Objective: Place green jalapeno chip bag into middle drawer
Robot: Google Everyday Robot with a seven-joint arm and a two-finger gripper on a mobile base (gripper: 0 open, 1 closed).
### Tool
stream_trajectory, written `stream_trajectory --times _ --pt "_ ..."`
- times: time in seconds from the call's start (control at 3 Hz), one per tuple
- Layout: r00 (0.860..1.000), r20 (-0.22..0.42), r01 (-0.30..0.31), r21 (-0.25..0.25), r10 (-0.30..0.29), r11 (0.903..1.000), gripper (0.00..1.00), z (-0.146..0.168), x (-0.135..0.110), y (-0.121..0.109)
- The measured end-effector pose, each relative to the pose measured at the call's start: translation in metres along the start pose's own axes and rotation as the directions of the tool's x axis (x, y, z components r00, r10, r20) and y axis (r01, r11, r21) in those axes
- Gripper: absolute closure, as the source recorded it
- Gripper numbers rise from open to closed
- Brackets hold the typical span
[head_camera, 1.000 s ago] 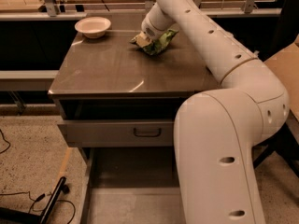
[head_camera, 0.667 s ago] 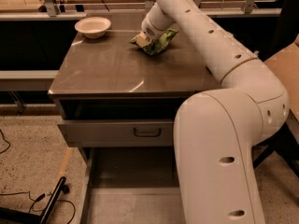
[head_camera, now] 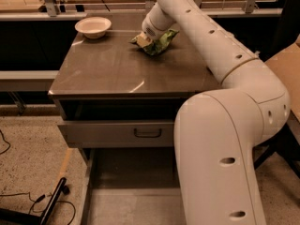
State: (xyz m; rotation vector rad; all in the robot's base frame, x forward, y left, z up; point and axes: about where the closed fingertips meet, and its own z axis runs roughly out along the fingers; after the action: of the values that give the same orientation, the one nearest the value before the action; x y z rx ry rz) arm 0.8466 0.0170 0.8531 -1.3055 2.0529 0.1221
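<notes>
Gripper (head_camera: 146,35) is down on the cabinet top (head_camera: 112,71) at approx 1 o'clock of that surface, right at the green jalapeno chip bag (head_camera: 162,42). Wrist housing covers the contact pt, so grip state: can't tell, open vs closed not visible. Bag is crinkled, lying on the top, touching the gripper on its 9 o'clock side, and the rest of it sticks out toward 3 o'clock. The arm (head_camera: 211,36) comes in from 5 o'clock, its big white lower link filling the frame's 4-5 o'clock area and hiding the cabinet's rt side. White bowl (head_camera: 93,26) sits upright at 11 o'clock of the top, well apart from the bag, roughly at the bag's 9-10 o'clock. Under the top there's a dark open slot, then a drawer w/ grey front panel (head_camera: 108,134) and dark bar handle (head_camera: 147,133), pushed mostly in. Below that is the middle drawer (head_camera: 126,205), pulled out toward 6 o'clock, flat grey floor showing, low side wall visible on the 9 o'clock edge, rt part hidden behind the arm. The bag isn't in it. Speckled floor (head_camera: 33,149) at 8 o'clock has a black cable (head_camera: 28,196) and a dark bar (head_camera: 54,201) lying on it.
</notes>
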Motion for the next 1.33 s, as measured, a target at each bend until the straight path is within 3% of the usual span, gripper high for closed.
stream_trajectory --times 1.33 --pt "1.0 0.0 0.0 0.0 0.0 1.0 1.0 0.0 -0.0001 0.0001"
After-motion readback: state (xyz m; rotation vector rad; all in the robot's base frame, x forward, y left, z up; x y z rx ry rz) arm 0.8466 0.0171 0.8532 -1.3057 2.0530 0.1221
